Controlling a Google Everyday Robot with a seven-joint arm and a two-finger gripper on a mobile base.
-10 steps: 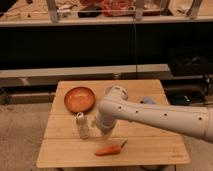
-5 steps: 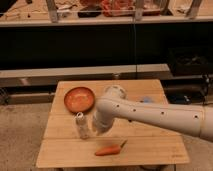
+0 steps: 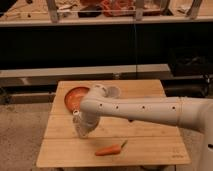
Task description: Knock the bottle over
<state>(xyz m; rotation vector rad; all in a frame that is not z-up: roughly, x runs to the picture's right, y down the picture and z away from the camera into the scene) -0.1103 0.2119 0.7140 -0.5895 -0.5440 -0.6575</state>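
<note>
The bottle [image 3: 77, 121] is a small slim clear-greyish thing standing on the left part of the wooden table [image 3: 150, 142]. My white arm reaches in from the right and bends down over it. The gripper [image 3: 84, 126] is at the end of the arm, right against the bottle and partly covering its right side. From here I cannot tell whether the bottle is upright or leaning.
An orange bowl [image 3: 74, 98] sits at the back left of the table, just behind the arm. A translucent white cup [image 3: 114, 91] shows behind the arm. A carrot [image 3: 109, 149] lies near the front edge. A dark shelf unit stands behind the table.
The arm has swung left. The gripper, which was a little to the right of the bottle, now overlaps it.
</note>
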